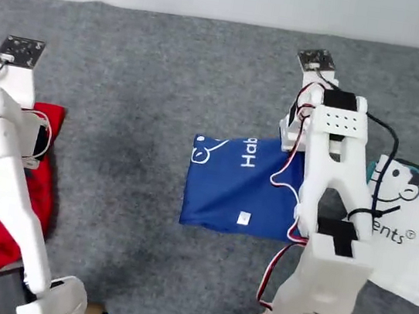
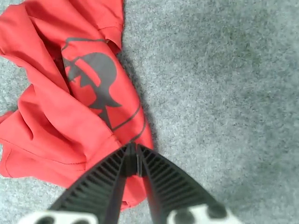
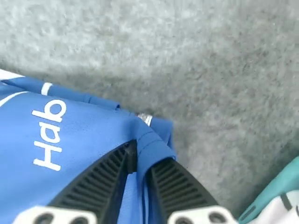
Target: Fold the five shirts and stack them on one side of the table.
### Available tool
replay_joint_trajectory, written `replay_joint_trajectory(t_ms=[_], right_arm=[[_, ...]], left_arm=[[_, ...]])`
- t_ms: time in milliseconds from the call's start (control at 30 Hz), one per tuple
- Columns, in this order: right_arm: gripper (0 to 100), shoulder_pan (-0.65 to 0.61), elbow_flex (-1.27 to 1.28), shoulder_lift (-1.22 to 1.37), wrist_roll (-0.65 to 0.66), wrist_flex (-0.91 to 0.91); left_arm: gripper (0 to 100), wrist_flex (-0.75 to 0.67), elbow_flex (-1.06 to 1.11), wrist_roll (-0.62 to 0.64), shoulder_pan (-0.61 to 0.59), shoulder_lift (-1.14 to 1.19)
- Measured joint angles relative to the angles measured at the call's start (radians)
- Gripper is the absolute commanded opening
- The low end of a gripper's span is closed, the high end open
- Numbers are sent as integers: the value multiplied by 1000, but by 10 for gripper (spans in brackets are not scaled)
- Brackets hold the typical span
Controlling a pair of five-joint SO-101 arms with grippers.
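Observation:
A crumpled red shirt (image 2: 70, 102) with a dark print lies at the table's left side (image 1: 43, 184). My left gripper (image 2: 132, 156) hangs just over its edge, fingers shut together with no cloth seen between them. A blue shirt (image 1: 229, 187) with white lettering lies folded in the middle of the table. My right gripper (image 3: 140, 156) is shut on the blue shirt (image 3: 70, 140) at its far right corner, and a fold of fabric runs up between the fingers. In the high view the right arm (image 1: 333, 190) covers that corner.
A white printed shirt (image 1: 407, 247) with a teal edge (image 3: 275, 196) lies at the right, partly under the right arm. Grey carpet-like tabletop (image 1: 149, 86) stretches bare between the red and blue shirts and along the far side.

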Motion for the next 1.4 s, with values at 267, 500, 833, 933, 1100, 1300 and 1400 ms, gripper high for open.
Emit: replay_joint_trajectory(t_ms=[267,500,833,933,1100,1300,1400], right_arm=[[162,29,0,48,8,-38],[219,14,-143,28,8,130],[28,-172,-235,-46,9,333],[65,-160,-235,-28,9,324],[174,-91,-235,20,9,308],[205,-2,-281,58,9,264],[205,20,-281,107,9,267]], left_arm=[[5,0,0,0,0,0],[5,0,0,0,0,0],[5,0,0,0,0,0],[5,0,0,0,0,0],[5,0,12,0,0,-2],[5,0,49,0,0,-3],[5,0,49,0,0,-3]])
